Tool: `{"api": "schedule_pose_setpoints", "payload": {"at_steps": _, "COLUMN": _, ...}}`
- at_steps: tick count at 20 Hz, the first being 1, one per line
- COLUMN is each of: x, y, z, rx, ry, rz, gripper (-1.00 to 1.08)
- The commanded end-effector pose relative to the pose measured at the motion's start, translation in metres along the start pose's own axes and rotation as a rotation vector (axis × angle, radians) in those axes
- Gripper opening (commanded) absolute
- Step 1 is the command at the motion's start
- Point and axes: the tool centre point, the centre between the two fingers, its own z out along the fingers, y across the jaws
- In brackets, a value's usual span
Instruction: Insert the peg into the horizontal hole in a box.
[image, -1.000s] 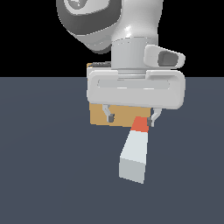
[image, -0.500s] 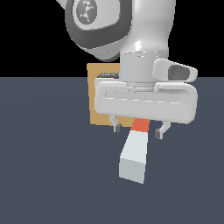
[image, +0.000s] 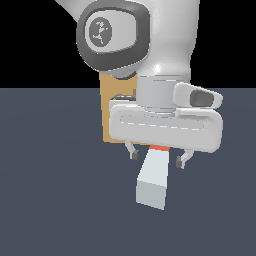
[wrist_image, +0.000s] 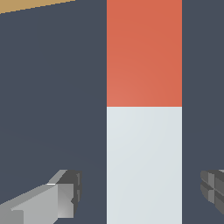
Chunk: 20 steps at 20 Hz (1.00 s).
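Observation:
The peg (image: 153, 177) lies flat on the dark floor, pale grey-white with an orange-red end (image: 160, 148) pointing toward the tan box (image: 116, 115) behind it. My gripper (image: 156, 159) is open and hangs over the peg, one finger on each side, not touching it. In the wrist view the peg (wrist_image: 144, 166) runs between the two fingertips (wrist_image: 65, 199) with gaps on both sides, and its orange-red end (wrist_image: 144, 52) points toward the box edge (wrist_image: 30, 5). The hole is hidden behind my arm.
Dark grey floor (image: 50, 200) all around. My arm's white hand body (image: 165, 127) covers most of the box in the exterior view.
My gripper has moved toward the camera and down, from near the box to straddling the peg. The peg and box have not moved.

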Motion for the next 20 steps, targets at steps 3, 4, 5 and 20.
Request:
{"api": "schedule_pose_setpoints", "payload": {"at_steps": 3, "x": -0.001, "y": -0.001, "z": 0.023, "rx": 0.001, "ry": 0.000, "rz": 0.002, "gripper": 1.00}}
{"api": "schedule_pose_setpoints", "payload": {"at_steps": 4, "x": 0.000, "y": -0.001, "z": 0.026, "rx": 0.001, "ry": 0.000, "rz": 0.002, "gripper": 1.00}}
{"api": "schedule_pose_setpoints", "payload": {"at_steps": 5, "x": 0.000, "y": 0.000, "z": 0.028, "rx": 0.001, "ry": 0.000, "rz": 0.002, "gripper": 1.00}}
{"api": "schedule_pose_setpoints", "payload": {"at_steps": 20, "x": 0.000, "y": 0.001, "z": 0.030, "rx": 0.002, "ry": 0.000, "rz": 0.002, "gripper": -1.00}}
